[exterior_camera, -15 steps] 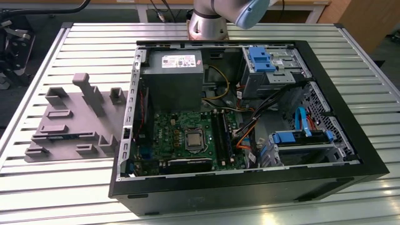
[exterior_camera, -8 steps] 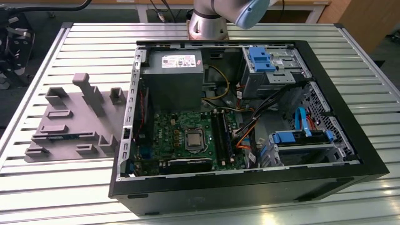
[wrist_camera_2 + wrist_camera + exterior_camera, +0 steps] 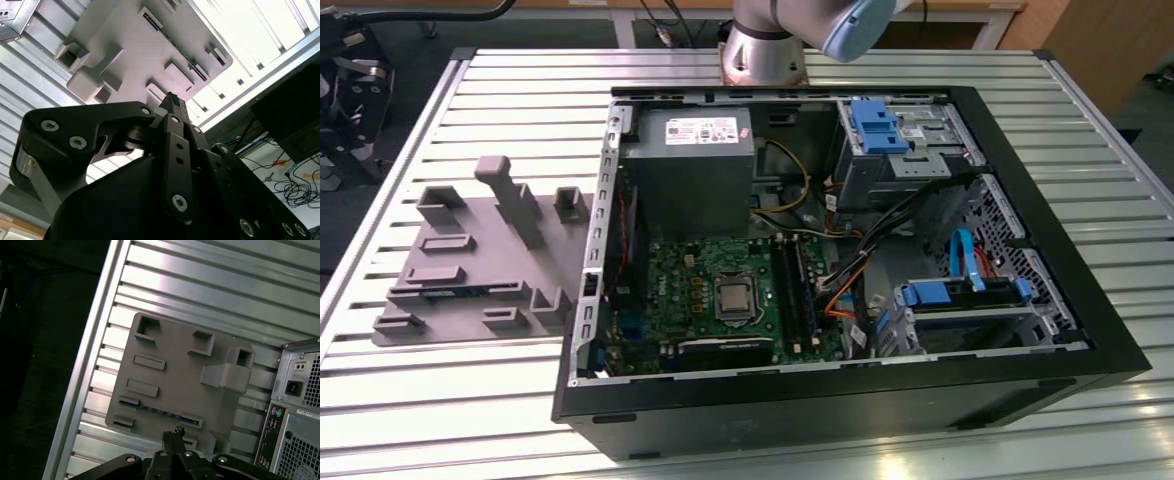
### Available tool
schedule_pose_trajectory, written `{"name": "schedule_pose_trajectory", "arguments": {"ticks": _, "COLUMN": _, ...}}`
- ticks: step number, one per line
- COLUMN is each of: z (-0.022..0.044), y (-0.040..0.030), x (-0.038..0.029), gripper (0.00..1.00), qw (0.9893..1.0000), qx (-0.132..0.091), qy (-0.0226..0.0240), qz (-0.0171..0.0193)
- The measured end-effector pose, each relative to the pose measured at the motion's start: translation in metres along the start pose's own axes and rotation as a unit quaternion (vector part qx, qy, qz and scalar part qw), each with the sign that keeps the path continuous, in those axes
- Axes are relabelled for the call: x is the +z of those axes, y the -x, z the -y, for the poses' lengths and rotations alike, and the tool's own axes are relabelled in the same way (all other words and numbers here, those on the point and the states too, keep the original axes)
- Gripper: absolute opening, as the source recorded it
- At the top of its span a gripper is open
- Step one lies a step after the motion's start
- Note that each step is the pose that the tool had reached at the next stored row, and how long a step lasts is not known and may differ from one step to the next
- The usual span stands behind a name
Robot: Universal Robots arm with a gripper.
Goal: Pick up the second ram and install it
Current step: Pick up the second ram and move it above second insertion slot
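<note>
The holder tray (image 3: 467,250) sits on the table (image 3: 400,420), just beside the computer case (image 3: 1067,300) on the exterior view's left. 1 ram (image 3: 454,292) lies in the tray; the motherboard (image 3: 680,280) lies inside the case.

A slatted aluminium table (image 3: 480,420) carries an open black computer case (image 3: 854,410) across the centre and right of the frame. Inside it, at lower centre, a green motherboard (image 3: 687,290) lies flat with its CPU socket (image 3: 735,298). Long black memory slots (image 3: 797,290) run just right of the socket. A grey power supply (image 3: 687,165) sits above the board, and a blue drive bracket (image 3: 874,125) stands at upper right. A grey moulded holder tray (image 3: 480,265) rests at left, just beside the case.
</note>
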State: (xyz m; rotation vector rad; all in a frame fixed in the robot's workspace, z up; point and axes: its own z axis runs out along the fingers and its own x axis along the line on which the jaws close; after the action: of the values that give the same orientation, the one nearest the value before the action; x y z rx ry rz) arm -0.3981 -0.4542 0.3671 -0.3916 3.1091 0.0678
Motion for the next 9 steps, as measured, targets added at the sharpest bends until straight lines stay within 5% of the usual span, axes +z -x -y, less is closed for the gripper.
{"name": "schedule_pose_trajectory", "arguments": {"ticks": 5, "z": 0.0000, "y": 0.0000, "x": 0.0000, "gripper": 0.11, "qw": 1.0000, "qx": -0.002, "qy": 0.0000, "qz": -0.0001}}
{"name": "schedule_pose_trajectory", "arguments": {"ticks": 9, "z": 0.0001, "y": 0.0000, "x": 0.0001, "gripper": 0.11, "qw": 0.9997, "qx": -0.025, "qy": 0.0003, "qz": -0.0010}}
